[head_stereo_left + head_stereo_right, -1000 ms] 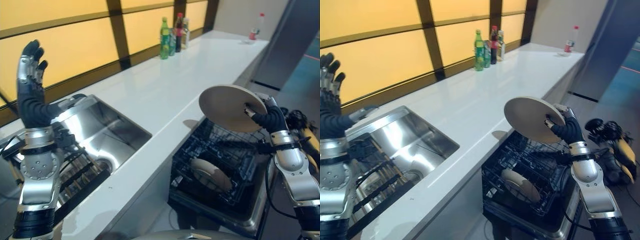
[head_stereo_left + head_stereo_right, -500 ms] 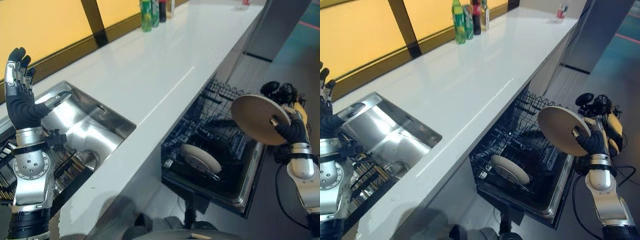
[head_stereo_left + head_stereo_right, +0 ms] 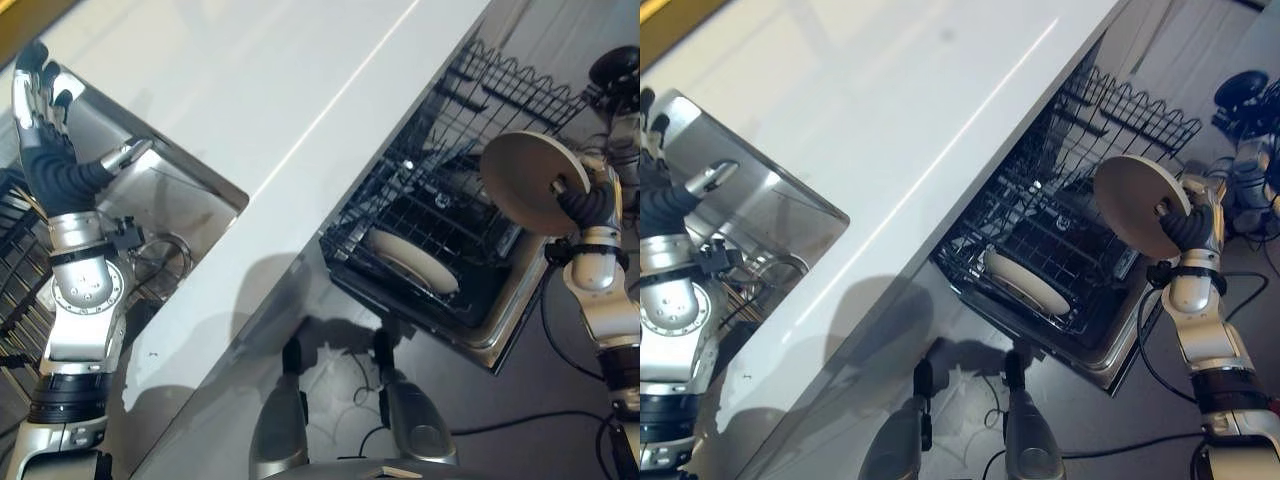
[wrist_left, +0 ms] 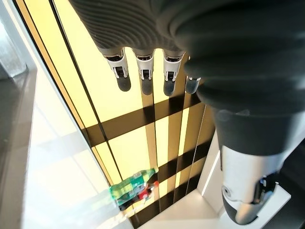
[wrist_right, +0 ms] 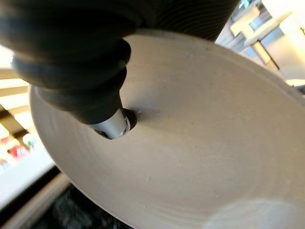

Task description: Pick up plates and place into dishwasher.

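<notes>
Right eye view: right robot hand [image 3: 1193, 222] pinches plate [image 3: 1135, 205] above dishwasher rack [image 3: 1060, 250].

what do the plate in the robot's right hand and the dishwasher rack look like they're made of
Plate, pinched in the right hand: probably ceramic or stoneware, a matte beige with faint scuffs and no gloss; melamine is possible. Rack: thin dark wire in a grid, likely coated metal.

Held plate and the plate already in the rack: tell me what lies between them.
In the left eye view, only black rack wires lie between the plate pinched in the right hand and the racked plate; no other dish.
</notes>
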`<state>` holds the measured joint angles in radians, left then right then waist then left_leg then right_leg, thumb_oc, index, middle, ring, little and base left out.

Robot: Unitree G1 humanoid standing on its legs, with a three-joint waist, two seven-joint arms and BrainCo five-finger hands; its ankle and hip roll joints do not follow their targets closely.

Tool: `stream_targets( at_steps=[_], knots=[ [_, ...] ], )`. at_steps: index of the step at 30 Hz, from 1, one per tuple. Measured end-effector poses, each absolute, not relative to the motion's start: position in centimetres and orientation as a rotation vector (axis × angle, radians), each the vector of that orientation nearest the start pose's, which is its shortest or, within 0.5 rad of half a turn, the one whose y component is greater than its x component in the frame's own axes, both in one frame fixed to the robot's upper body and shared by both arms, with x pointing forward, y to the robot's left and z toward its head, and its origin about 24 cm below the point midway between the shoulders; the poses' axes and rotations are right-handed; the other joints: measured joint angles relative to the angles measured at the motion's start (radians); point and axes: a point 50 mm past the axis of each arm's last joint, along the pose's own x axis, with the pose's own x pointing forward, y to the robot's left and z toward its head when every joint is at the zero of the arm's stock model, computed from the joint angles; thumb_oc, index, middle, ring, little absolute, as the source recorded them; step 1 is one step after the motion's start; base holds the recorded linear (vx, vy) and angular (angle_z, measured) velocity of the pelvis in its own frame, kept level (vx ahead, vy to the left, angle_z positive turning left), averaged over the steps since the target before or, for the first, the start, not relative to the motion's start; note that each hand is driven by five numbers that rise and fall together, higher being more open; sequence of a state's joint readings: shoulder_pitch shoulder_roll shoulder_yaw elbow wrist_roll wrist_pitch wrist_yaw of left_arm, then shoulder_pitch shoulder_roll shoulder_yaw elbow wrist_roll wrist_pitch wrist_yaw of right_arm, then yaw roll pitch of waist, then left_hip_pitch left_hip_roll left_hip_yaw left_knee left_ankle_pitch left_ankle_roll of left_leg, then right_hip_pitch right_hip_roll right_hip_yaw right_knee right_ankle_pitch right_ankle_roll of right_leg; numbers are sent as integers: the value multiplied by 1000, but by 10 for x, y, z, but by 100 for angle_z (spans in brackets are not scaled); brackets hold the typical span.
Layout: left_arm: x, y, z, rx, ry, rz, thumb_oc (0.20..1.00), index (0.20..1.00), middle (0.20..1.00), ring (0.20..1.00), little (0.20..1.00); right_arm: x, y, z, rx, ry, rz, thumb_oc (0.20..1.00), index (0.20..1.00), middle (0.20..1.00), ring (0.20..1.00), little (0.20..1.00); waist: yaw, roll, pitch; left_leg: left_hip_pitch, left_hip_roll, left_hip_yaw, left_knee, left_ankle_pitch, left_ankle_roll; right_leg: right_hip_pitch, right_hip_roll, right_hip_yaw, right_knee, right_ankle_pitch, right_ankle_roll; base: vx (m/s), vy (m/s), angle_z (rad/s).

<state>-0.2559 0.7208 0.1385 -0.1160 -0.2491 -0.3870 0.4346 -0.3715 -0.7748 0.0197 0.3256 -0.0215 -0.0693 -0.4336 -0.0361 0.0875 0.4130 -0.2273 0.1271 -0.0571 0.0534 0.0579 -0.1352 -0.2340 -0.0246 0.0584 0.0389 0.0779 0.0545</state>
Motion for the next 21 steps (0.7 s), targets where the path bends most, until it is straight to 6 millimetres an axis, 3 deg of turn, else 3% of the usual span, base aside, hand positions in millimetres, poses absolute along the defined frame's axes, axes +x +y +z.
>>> stream_targets(
  at_steps=[8,21],
  knots=[
    [259,267,250,274,-947,394,1000,1000,1000,1000,1000,320,-317,180,-656,-340,-533,200,200,200,200,200,9,27,39,-34,-2,-6,10,3,-1,-56,0,-5,61,-25,-2,-24,-56,1],
    [264,268,254,322,-934,381,1000,1000,1000,1000,1000,318,-325,186,-661,-357,-543,200,200,200,200,200,29,26,41,-62,-1,-38,27,9,-5,-63,1,-39,73,-27,-5,17,-59,6]
  ],
)
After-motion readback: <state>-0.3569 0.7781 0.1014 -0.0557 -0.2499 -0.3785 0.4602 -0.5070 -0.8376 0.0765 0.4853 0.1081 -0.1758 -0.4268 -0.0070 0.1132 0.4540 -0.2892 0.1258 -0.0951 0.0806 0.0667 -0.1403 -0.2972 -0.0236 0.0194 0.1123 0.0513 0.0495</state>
